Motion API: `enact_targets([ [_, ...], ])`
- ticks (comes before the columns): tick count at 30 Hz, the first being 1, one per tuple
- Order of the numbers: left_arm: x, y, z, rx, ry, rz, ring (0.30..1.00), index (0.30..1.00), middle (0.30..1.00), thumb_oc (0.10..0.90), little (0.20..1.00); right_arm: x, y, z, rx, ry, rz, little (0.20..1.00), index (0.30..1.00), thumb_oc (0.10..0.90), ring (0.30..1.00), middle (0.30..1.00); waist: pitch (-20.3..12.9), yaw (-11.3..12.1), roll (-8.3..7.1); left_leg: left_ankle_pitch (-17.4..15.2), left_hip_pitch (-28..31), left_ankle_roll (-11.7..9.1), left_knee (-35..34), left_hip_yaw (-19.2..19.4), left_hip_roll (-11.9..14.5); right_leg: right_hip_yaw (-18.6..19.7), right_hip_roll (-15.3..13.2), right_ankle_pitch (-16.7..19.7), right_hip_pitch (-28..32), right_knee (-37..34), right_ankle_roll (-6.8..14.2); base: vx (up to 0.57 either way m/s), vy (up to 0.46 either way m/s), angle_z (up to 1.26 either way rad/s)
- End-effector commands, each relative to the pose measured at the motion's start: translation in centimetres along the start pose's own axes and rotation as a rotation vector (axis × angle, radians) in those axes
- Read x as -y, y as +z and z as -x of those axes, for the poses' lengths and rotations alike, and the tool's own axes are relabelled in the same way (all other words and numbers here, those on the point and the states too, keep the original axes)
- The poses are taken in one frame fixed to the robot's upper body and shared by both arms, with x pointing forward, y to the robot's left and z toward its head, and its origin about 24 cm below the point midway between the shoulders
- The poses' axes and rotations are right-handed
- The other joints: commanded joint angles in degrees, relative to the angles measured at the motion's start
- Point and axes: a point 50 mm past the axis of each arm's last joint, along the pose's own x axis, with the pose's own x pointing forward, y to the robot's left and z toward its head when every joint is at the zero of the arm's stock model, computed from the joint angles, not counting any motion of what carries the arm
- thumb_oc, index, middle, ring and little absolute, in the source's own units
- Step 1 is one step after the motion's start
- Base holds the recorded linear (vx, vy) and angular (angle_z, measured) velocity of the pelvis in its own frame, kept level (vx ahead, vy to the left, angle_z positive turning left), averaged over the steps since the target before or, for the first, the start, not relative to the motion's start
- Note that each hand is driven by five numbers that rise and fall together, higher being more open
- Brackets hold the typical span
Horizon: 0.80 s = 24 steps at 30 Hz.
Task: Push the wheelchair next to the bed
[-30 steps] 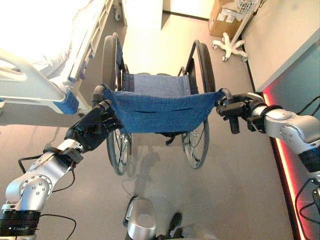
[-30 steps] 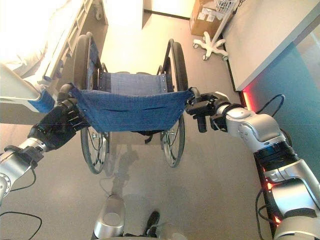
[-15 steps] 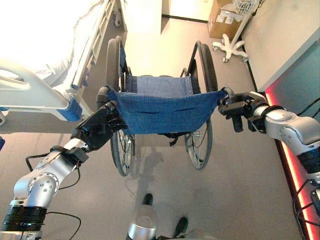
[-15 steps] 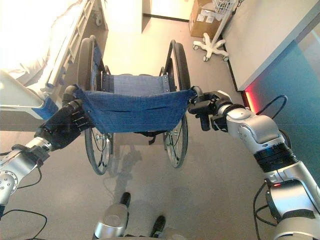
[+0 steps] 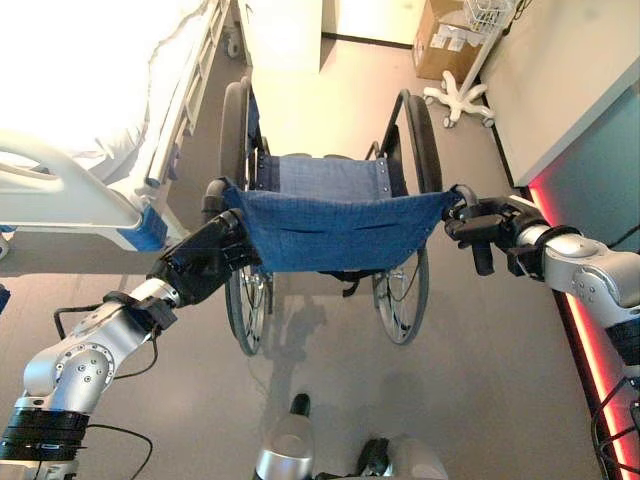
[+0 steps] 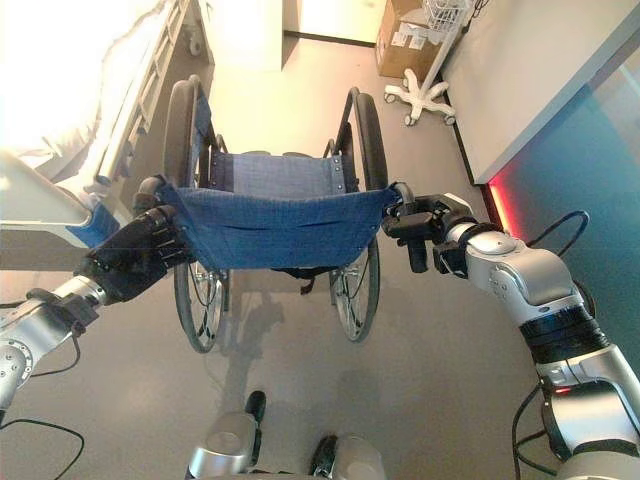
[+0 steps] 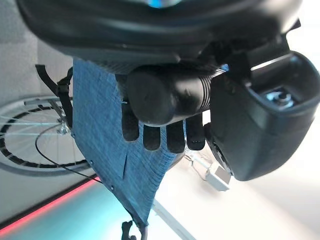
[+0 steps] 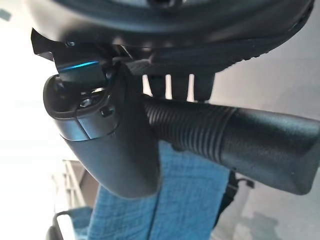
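Presently observed: folding wheelchair with blue fabric seat and backrest, black tyres and spoked wheels [image 5: 330,215], standing on the grey floor [image 5: 480,380] directly ahead, long axis running away from the robot. Left hand [image 5: 205,262] wrapped around the left black ribbed push handle [image 7: 170,95], fingers curled over it as confirmed in the left wrist view. Right hand [image 5: 487,228] closed likewise around the right black ribbed push handle [image 8: 225,137], thumb and fingers encircling the grip. Both holds judged firm.

Hospital bed with white mattress and pale side rails, blue corner bumpers [image 5: 95,130], lying ahead and to the left; wheelchair's left wheel just beside the bed's near corner, not seen touching. Chair roughly parallel to the bed's long side, rear portion not yet alongside it.

Judged: forward push remaining, bed on the left-hand side, so left hand the nearer. Risk noted: left wheel catching the bed corner.

White wheeled stand [image 5: 460,95] and cardboard box [image 5: 445,40] well apart, far right.
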Motion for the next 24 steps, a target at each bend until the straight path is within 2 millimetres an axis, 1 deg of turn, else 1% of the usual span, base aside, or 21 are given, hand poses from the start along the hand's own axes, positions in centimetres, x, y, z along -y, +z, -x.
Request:
enact_targets([
  [1,4.9,9.2,-1.3,0.488,-0.317,-0.018,0.3,0.3,0.3,0.4,0.3,-3.5,3.1,1.1,0.226,0.301,0.018,0.3,0.3,0.4,0.3,0.3,-13.74,-4.39,2.91,0.28,-6.23,-1.79,5.22,-5.29,-7.77,4.01,5.28,7.1,0.15,-12.09,-1.99,0.19,0.005,0.08],
  [2,5.0,9.1,-1.5,0.49,-0.318,-0.017,0.3,0.3,0.3,0.4,0.3,-3.4,3.2,1.2,0.228,0.297,0.023,0.3,0.3,0.4,0.3,0.3,-13.56,-4.97,2.97,-0.59,-5.64,-1.7,5.57,-5.92,-8.24,5.41,4.83,9.69,-0.55,-15.02,-1.2,0.22,-0.005,0.25],
  [4,5.3,9.1,-1.6,0.495,-0.318,-0.024,0.3,0.3,0.3,0.4,0.3,-3.3,3.7,1.4,0.234,0.291,0.024,0.3,0.3,0.4,0.3,0.3,-13.14,-6.19,3.02,-2.48,-3.54,-1.41,5.42,-6.14,-8.45,7.17,3.43,14.66,-3.61,-17.8,0.78,0.21,-0.027,0.29],
  [5,5.3,9.1,-1.6,0.496,-0.318,-0.025,0.3,0.3,0.3,0.4,0.3,-3.3,3.8,1.4,0.235,0.29,0.023,0.3,0.3,0.4,0.3,0.3,-13.08,-6.3,3.08,-2.74,-3.28,-1.37,5.43,-6.14,-8.4,7.29,3.34,15.09,-3.82,-18.03,0.95,0.3,-0.074,0.04],
  [6,5.5,9.4,-1.7,0.502,-0.314,-0.032,0.3,0.3,0.3,0.4,0.3,-3.4,4.2,1.5,0.24,0.292,0.016,0.3,0.3,0.4,0.3,0.3,-12.83,-7.33,2.97,-4.87,-0.91,-1.14,5.23,-5.72,-8.13,7.69,2.55,18.17,-7.01,-19.86,2.39,0.29,-0.077,-0.07],
  [9,5.9,9.4,-1.9,0.501,-0.313,-0.047,0.3,0.3,0.3,0.4,0.3,-3.6,4.5,1.6,0.245,0.294,0.008,0.3,0.3,0.4,0.3,0.3,-12.65,-8.28,2.62,-7.1,1.55,-0.76,5.37,-5.42,-7.88,7.47,2.37,19.89,-9.59,-22.1,3.3,0.36,-0.088,0.26],
  [10,6.5,9.2,-2.1,0.496,-0.32,-0.057,0.3,0.3,0.3,0.4,0.3,-3.7,4.7,1.8,0.248,0.292,0.002,0.3,0.3,0.4,0.3,0.3,-12.63,-9.12,2.31,-8.93,3.11,-0.21,6.23,-5.69,-7.7,7.68,2.86,20.1,-11.37,-20.74,3.4,0.45,-0.101,0.48],
  [12,6.6,9.0,-2.2,0.492,-0.327,-0.055,0.3,0.3,0.3,0.4,0.3,-3.5,4.6,1.9,0.246,0.289,0.0,0.3,0.3,0.4,0.3,0.3,-12.98,-9.56,2.2,-9.49,3.43,-0.02,7.33,-5.64,-7.69,7.83,3.37,19.4,-10.91,-20.01,2.78,0.4,-0.089,0.49],
  [14,6.5,8.6,-2.4,0.485,-0.33,-0.047,0.3,0.3,0.3,0.4,0.3,-3.3,4.4,1.6,0.241,0.287,-0.006,0.3,0.3,0.4,0.3,0.3,-13.74,-9.73,2.09,-8.75,3.44,-0.39,10.39,-6.36,-7.68,7.8,4.41,18.35,-10.34,-18.46,1.65,0.42,-0.09,0.81],
  [15,6.5,8.5,-2.4,0.484,-0.33,-0.046,0.3,0.3,0.3,0.4,0.3,-3.2,4.4,1.6,0.238,0.286,-0.007,0.3,0.3,0.4,0.3,0.3,-13.86,-9.85,2.16,-8.59,3.48,-0.58,11.03,-6.52,-7.51,7.77,4.62,18.07,-10.36,-17.9,1.41,0.32,-0.057,0.74],
  [16,6.5,8.4,-2.4,0.485,-0.329,-0.043,0.3,0.3,0.3,0.4,0.3,-3.2,4.4,1.6,0.233,0.286,-0.007,0.3,0.3,0.4,0.3,0.3,-14.11,-10.08,2.25,-8.09,3.62,-0.97,12.02,-6.76,-7.19,7.78,4.97,17.63,-10.44,-16.91,0.95,0.39,-0.06,0.34],
  [17,6.3,8.1,-2.3,0.487,-0.32,-0.023,0.3,0.3,0.3,0.4,0.3,-3.2,4.1,1.4,0.211,0.288,0.0,0.3,0.3,0.4,0.3,0.3,-15.05,-10.38,2.78,-1.78,4.04,-4.01,17.02,-6.37,-5.51,5.94,6.23,15.91,-9.21,-15.65,-1.36,0.44,-0.076,0.22],
  [19,6.4,7.9,-2.3,0.485,-0.311,-0.008,0.3,0.3,0.3,0.4,0.3,-3.2,3.8,1.4,0.2,0.292,0.019,0.3,0.3,0.4,0.3,0.3,-15.61,-10.47,2.77,4.24,2.97,-6.4,24.28,-5.38,-4.71,4.37,6.46,15.07,-7.46,-16.11,-2.93,0.38,-0.1,0.17],
  [20,6.5,7.6,-2.2,0.483,-0.309,0.001,0.3,0.3,0.3,0.4,0.3,-3.1,3.6,1.6,0.197,0.295,0.035,0.3,0.3,0.4,0.3,0.3,-15.84,-10.42,2.34,7.6,1.01,-7.94,31.69,-4.05,-4.38,2.77,6.11,14.34,-5.87,-16.59,-4.04,0.28,-0.108,0.21],
  [21,6.5,7.5,-2.1,0.481,-0.309,0.004,0.3,0.3,0.3,0.4,0.3,-3.0,3.6,1.6,0.196,0.295,0.037,0.3,0.3,0.4,0.3,0.3,-15.82,-10.27,2.19,8.61,-0.18,-8.55,35.09,-3.59,-4.23,1.94,5.96,13.88,-5.21,-16.56,-4.5,0.3,-0.117,0.14],
  [22,6.5,7.3,-1.9,0.478,-0.307,0.008,0.3,0.3,0.3,0.4,0.3,-2.9,3.5,1.7,0.195,0.299,0.04,0.3,0.3,0.4,0.3,0.3,-15.63,-9.98,1.85,9.98,-2.58,-9.37,40.87,-2.75,-4.17,0.76,5.58,13.04,-4.07,-16.39,-5.28,0.26,-0.082,-0.02],
  [23,6.4,7.2,-1.8,0.476,-0.304,0.017,0.3,0.3,0.3,0.4,0.3,-2.8,3.5,1.8,0.193,0.305,0.042,0.3,0.3,0.4,0.3,0.3,-15.15,-9.69,1.67,10.29,-6.17,-9.81,46.04,-2.01,-3.97,-0.21,5.44,12.31,-2.93,-16.02,-5.98,0.29,-0.075,-0.19],
  [24,6.3,7.1,-1.8,0.474,-0.299,0.023,0.3,0.3,0.3,0.4,0.3,-2.9,3.6,1.8,0.19,0.312,0.043,0.3,0.3,0.4,0.3,0.3,-14.61,-9.32,1.51,9.43,-8.74,-9.51,47.06,-1.51,-3.67,-0.63,5.4,12.03,-1.99,-15.93,-6.15,0.21,-0.043,-0.22],
])
